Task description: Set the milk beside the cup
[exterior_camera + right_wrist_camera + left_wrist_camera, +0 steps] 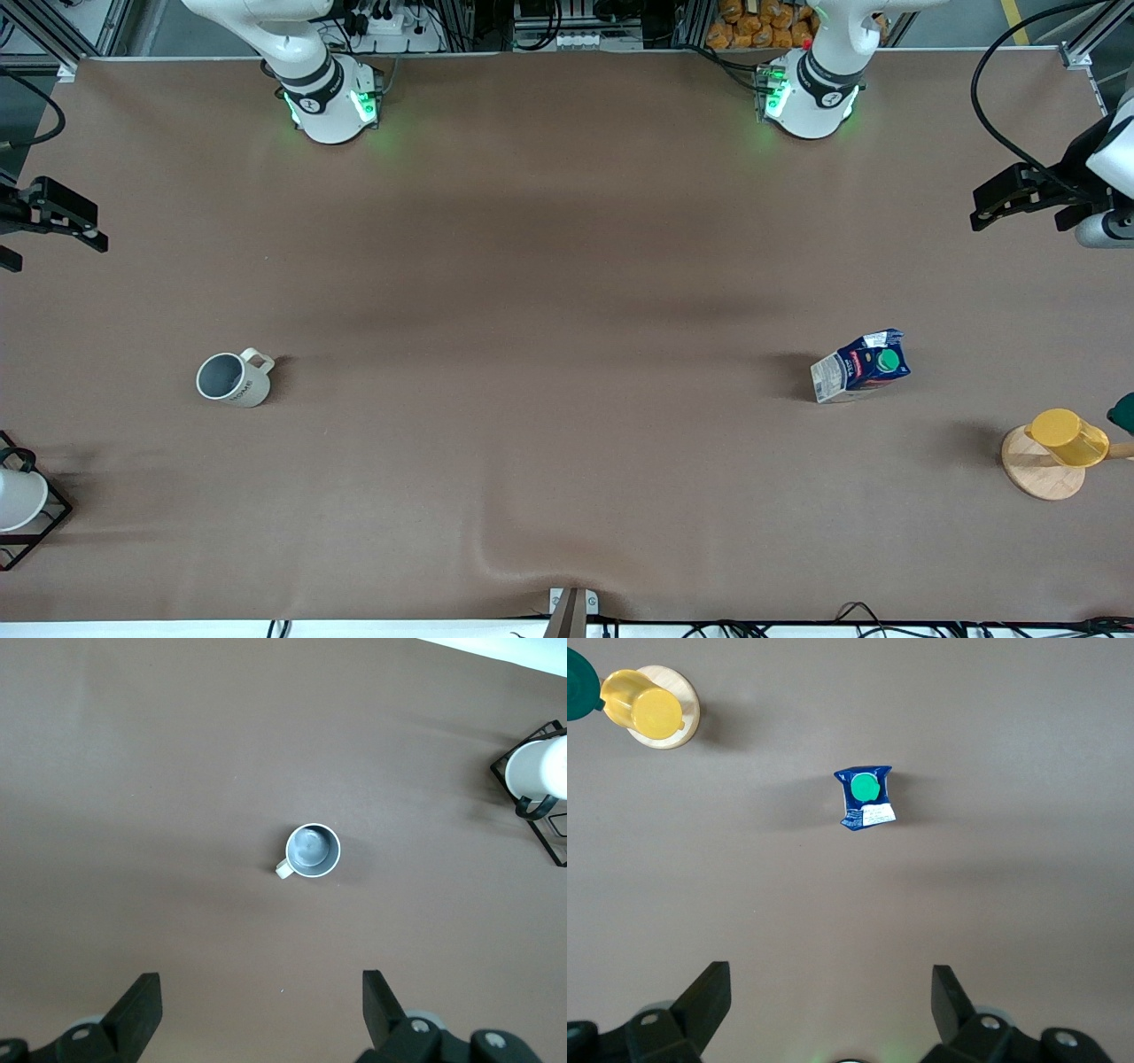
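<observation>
Front view: the milk carton (pixel 861 366) stands upright on the counter (pixel 567 266) toward the left arm's end, well apart from the mug (pixel 232 378). Left pincer (pixel 831 997) and right pincer (pixel 262 1001) hang wide, empty.

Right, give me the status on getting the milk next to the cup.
Nothing is done yet. The milk carton stands toward the left arm's end of the table, the mug toward the right arm's end. Nothing is in hand: the left gripper hangs open over the carton, the right gripper open over the mug. Grasp, carry and placement all remain.
</observation>
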